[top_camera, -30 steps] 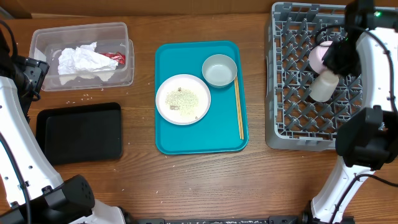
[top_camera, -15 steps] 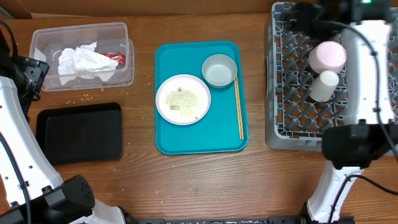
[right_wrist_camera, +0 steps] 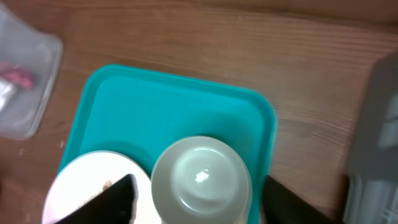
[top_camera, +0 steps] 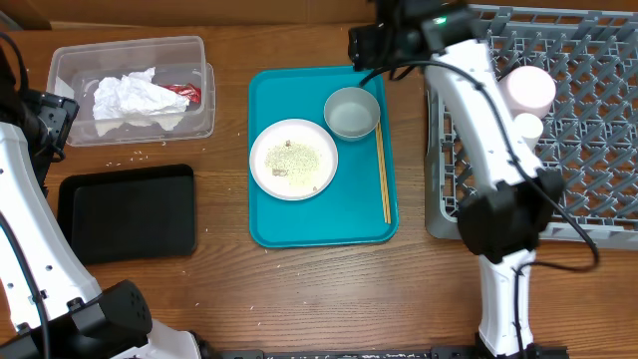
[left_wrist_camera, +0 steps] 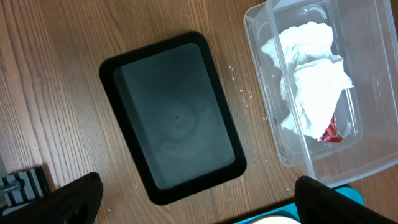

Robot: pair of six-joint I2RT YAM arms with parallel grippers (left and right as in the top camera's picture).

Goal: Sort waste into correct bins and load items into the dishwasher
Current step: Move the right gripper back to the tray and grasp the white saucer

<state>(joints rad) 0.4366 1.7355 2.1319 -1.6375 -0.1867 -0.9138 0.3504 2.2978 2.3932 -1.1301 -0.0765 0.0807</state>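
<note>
Your right gripper (right_wrist_camera: 198,182) is hanging over one teal tray (right_wrist_camera: 177,102), jaws standing partly apart and gripping nothing. One grey-white bowl (right_wrist_camera: 200,180) is sitting below and between them, clear of both fingers. One white plate (right_wrist_camera: 87,196) speckled with rice grains (top_camera: 292,160) is lying just outside one finger. The chopsticks (top_camera: 383,179) are resting near that bowl. One dish rack (top_camera: 598,60) is holding one pale-pink round piece (top_camera: 528,88) and one small white cup (top_camera: 526,127).

Your left gripper (left_wrist_camera: 198,186) is gaping fully, empty. One black tray (left_wrist_camera: 174,118) is lying ahead of its jaws. One clear tub (left_wrist_camera: 283,149) beside it is holding one napkin (left_wrist_camera: 311,74) and one red wrapper (left_wrist_camera: 331,130).
</note>
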